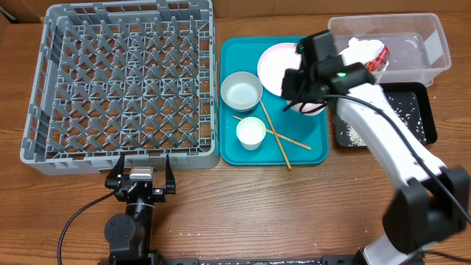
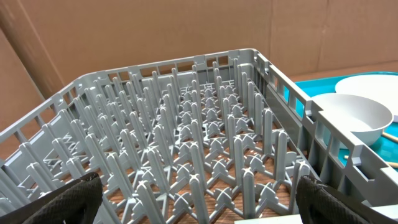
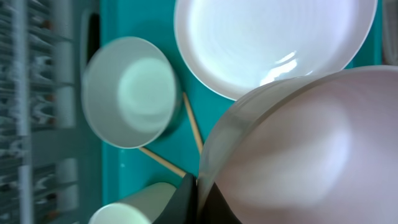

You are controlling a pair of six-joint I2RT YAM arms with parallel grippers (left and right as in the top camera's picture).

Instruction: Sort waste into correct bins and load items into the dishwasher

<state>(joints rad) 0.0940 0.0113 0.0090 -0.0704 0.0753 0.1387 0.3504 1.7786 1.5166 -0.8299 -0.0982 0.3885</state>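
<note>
Right fingers [image 3: 185, 198] on bowl [image 3: 298, 149] rim (over teal tray [image 3: 140, 18])

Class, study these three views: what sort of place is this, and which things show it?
Probably a robot lab bench staged as a dish-clearing station: a grey dish rack and a teal serving tray sit on a wooden table, plain cardboard stands behind, and the right gripper holds a bowl.
</note>
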